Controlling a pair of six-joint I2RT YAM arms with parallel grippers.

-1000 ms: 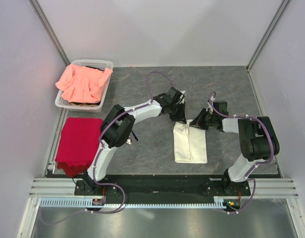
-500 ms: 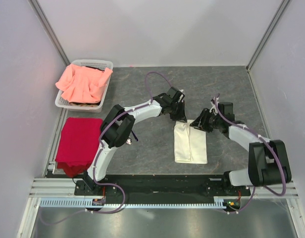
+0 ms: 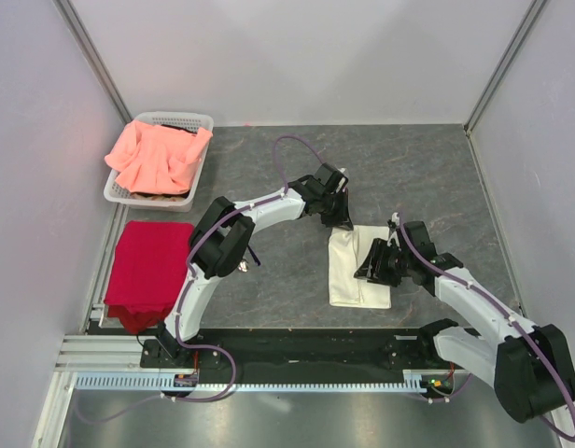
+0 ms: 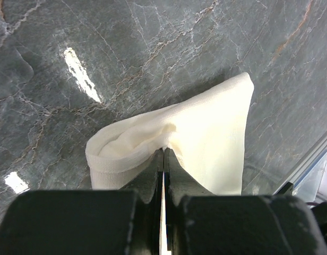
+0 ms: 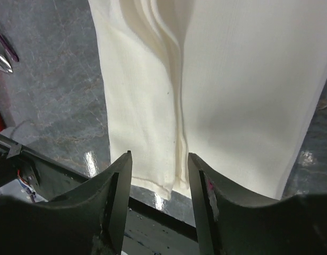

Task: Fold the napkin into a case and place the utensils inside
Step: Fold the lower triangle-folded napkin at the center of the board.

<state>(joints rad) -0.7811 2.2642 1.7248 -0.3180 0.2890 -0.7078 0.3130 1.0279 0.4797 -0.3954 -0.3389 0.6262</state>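
Note:
The cream-white napkin (image 3: 348, 275) lies folded into a narrow flat case on the grey table. My left gripper (image 3: 342, 222) is shut on the case's far edge, and in the left wrist view that pinched cloth edge (image 4: 164, 150) is lifted so the napkin (image 4: 206, 127) gapes open beside the jaws. My right gripper (image 3: 371, 266) hovers open over the middle of the case, nothing between its fingers; below it the napkin (image 5: 232, 79) shows layered folds. A purple-handled, silver-tipped utensil (image 5: 1, 53) lies at the left, beside the left arm (image 3: 244, 265).
A white basket (image 3: 175, 119) with a salmon-pink cloth (image 3: 157, 154) stands at the far left. A red cloth (image 3: 147, 261) lies in front of it. The black base rail (image 3: 297, 350) runs along the near edge, just past the case's near end (image 5: 153, 183).
My right gripper let go, opened, and drew back from the case's far end to over its middle. The left gripper has stayed shut on the far edge.

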